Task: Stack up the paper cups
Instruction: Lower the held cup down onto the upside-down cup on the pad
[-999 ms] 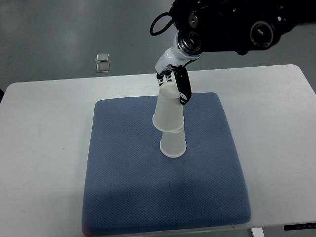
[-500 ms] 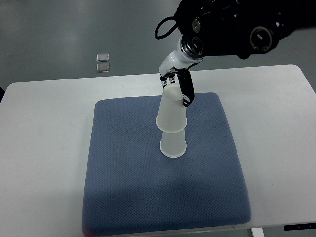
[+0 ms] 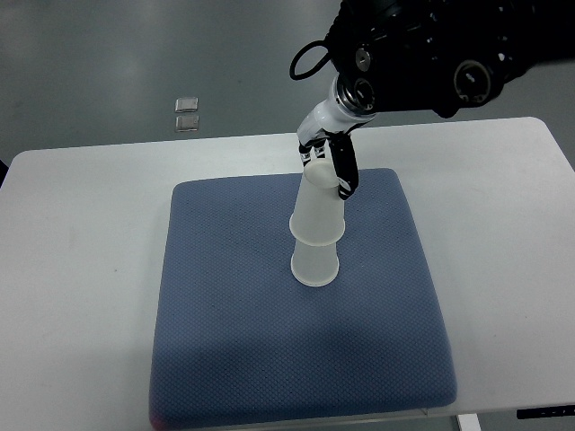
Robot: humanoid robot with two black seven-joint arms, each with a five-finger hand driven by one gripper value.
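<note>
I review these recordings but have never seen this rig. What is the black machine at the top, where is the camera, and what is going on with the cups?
The single camera looks steeply down from the robot's own side. The black machinery is the robot's right arm, entering from the right; it ends in a fingered right hand. That hand grips the upper paper cup, upside down, over the lower paper cup, also upside down, on a blue mat. The mat lies on a white table. The left arm is out of view.
</note>
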